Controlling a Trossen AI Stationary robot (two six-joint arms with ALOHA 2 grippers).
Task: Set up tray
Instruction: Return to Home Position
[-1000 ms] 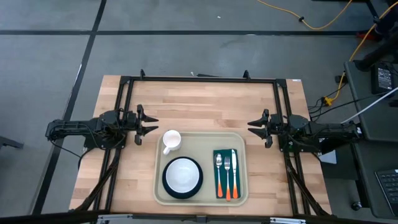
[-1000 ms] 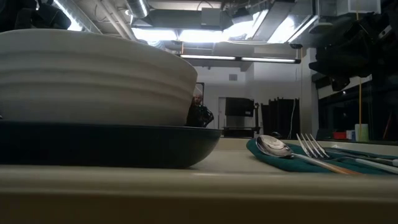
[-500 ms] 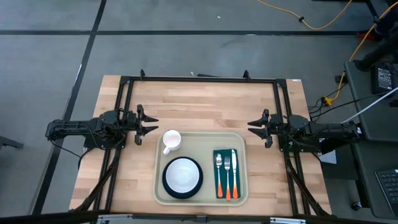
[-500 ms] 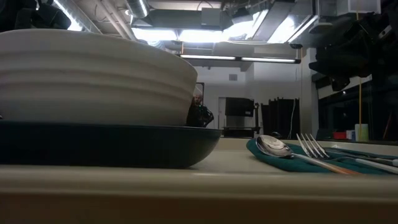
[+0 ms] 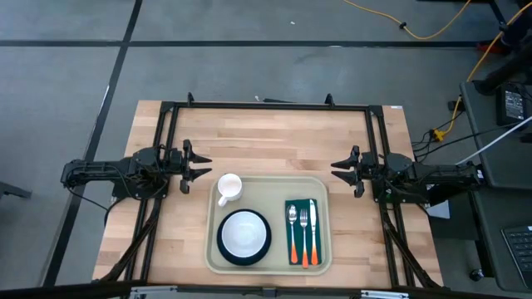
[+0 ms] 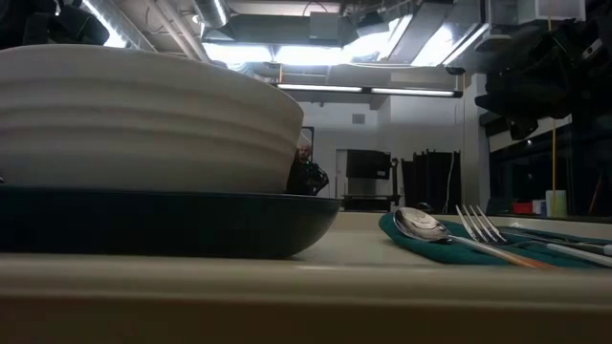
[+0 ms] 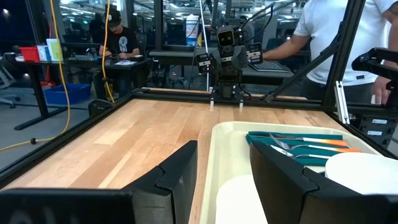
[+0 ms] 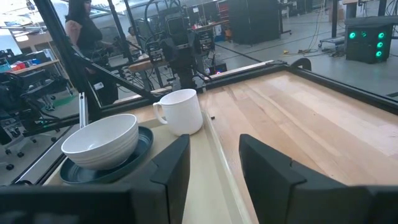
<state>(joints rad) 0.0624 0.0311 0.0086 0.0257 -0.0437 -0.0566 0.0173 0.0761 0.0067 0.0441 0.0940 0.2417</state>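
Tray [image 5: 278,187] lies at front centre of wooden table [image 5: 266,141]. It holds 1 mug [image 5: 229,188], 1 white bowl [image 5: 243,233] on a teal plate [image 5: 221,241], and a green napkin [image 5: 320,224] bearing spoon [image 5: 292,224], fork [image 5: 303,226], knife [image 5: 312,220]. Left gripper [image 5: 203,166] and right gripper [image 5: 335,170] sit just beyond the tray's far corners, jaws spread.

Low view crowded out, wrist views clipped

In the left wrist view the mug [image 7: 239,202] is cut by the bottom edge and sits partly behind the jaws, and the bowl [image 7: 367,169] runs off the right edge. In the low view the bowl and plate [image 6: 163,225] run off the left edge and hide the mug, while the napkin [image 6: 430,247] and fork [image 6: 478,225] run off the right. In the right wrist view the tray [image 8: 208,174] shows between the jaws and to the left of them.
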